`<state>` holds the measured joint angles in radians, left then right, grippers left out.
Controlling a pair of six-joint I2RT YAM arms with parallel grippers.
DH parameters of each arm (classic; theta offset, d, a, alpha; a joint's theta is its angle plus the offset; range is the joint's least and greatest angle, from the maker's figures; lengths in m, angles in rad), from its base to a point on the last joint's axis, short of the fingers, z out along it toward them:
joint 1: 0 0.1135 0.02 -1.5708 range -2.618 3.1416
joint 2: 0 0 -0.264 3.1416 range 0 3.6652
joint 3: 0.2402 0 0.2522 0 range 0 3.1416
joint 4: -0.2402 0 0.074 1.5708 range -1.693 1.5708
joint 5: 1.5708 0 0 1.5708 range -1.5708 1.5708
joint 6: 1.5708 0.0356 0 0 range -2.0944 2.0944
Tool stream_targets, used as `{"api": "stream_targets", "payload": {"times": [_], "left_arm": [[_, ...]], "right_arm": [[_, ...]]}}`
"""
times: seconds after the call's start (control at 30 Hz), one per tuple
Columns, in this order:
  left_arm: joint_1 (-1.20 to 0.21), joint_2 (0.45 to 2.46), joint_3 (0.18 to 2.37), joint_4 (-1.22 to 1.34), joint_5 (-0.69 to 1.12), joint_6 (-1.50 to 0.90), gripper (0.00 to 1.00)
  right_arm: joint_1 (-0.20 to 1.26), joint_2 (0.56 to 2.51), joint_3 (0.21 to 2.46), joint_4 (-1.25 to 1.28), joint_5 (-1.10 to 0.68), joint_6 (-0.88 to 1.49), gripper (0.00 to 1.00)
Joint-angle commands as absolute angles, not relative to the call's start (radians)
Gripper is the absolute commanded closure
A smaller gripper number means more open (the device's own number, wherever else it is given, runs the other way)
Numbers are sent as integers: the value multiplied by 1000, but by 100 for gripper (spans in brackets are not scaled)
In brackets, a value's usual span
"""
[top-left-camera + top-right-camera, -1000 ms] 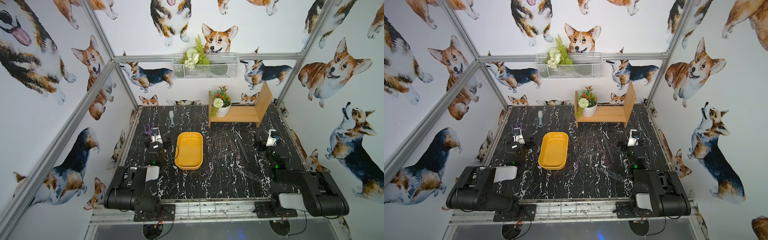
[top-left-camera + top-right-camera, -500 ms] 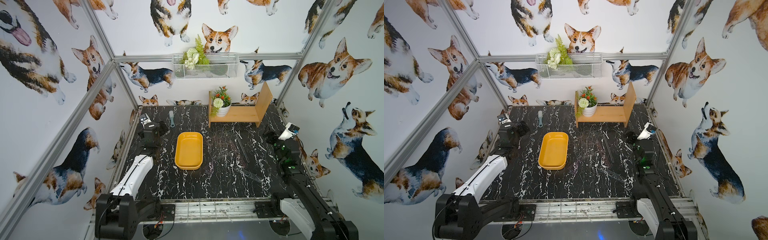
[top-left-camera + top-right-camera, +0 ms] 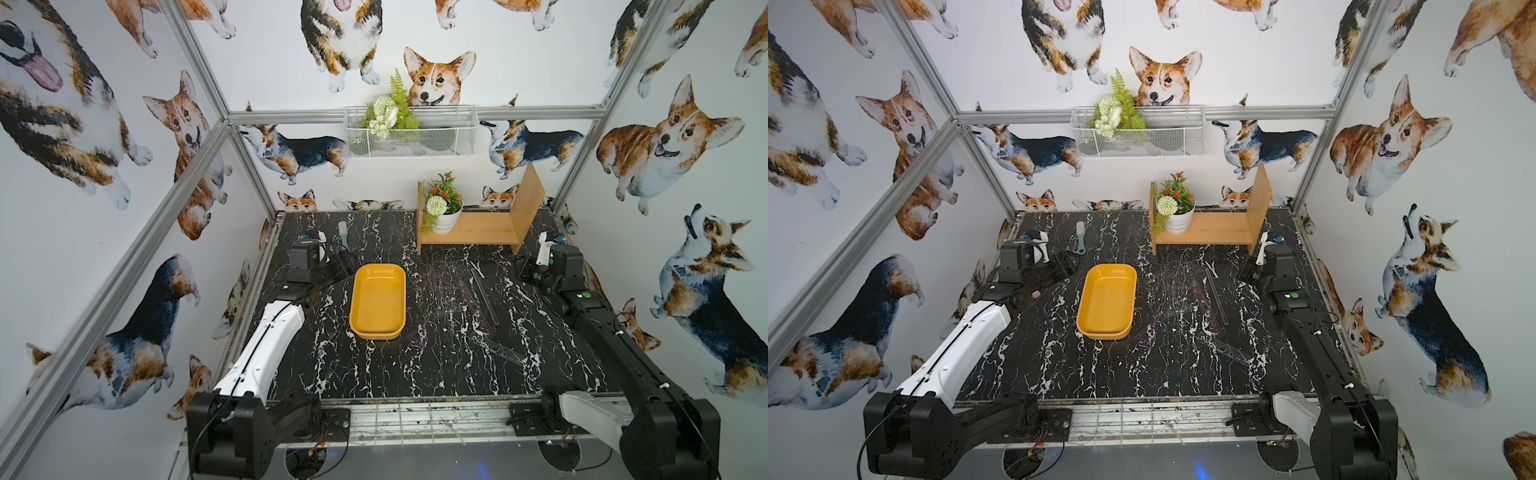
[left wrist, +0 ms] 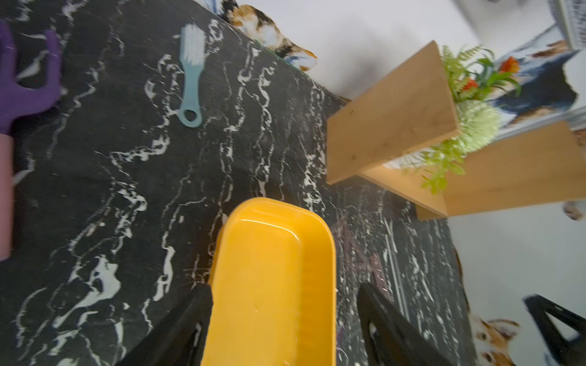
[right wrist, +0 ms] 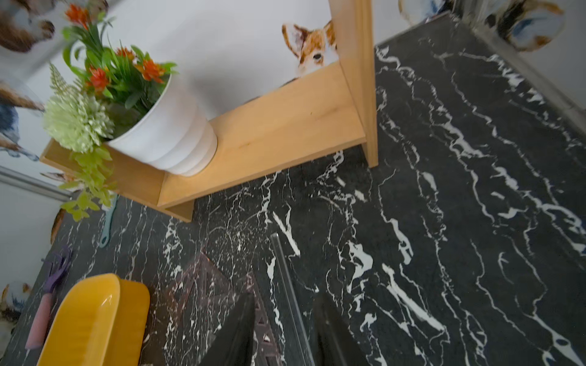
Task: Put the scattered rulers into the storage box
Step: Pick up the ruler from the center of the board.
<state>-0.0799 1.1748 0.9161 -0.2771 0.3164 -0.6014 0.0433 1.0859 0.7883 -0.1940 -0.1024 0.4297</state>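
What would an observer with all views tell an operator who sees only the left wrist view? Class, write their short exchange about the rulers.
Operator: The storage box shows between my left tool's fingers. Any ruler nearer the arm bases?
Observer: Yes, in a top view a slanted ruler lies right of the box, apart from it.
Operator: Where is the right tool?
Observer: The right wrist view shows it open, with a straight ruler showing between its fingers.

Lab test booth (aluminium frame (image 3: 291, 118))
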Motion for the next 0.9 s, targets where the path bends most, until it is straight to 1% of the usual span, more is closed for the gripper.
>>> {"api": "stream_targets", "payload": {"times": [0.0,0.07,0.13,0.2,0.23,0.43,0.53,0.57,0.87], "left_arm": [[-88,1157,930,-320,494,-620,22],[-97,1152,920,-303,543,-644,22],[-119,1149,903,-279,580,-675,25],[-156,1146,898,-278,578,-690,29],[-176,1146,896,-275,576,-696,30],[-310,1153,882,-217,555,-761,31],[-371,1162,867,-185,532,-786,32],[-384,1164,860,-170,534,-795,32],[-462,1197,831,-77,523,-852,32]], "right_arm": [[100,1142,821,-305,-119,414,67],[126,1171,828,-322,-123,416,68],[156,1214,847,-363,-115,412,72],[184,1252,865,-404,-85,405,73],[196,1268,872,-423,-71,400,73],[262,1355,870,-488,-12,387,72],[286,1384,863,-507,27,390,67],[293,1390,860,-510,38,392,65],[311,1448,844,-531,93,388,62]]}}
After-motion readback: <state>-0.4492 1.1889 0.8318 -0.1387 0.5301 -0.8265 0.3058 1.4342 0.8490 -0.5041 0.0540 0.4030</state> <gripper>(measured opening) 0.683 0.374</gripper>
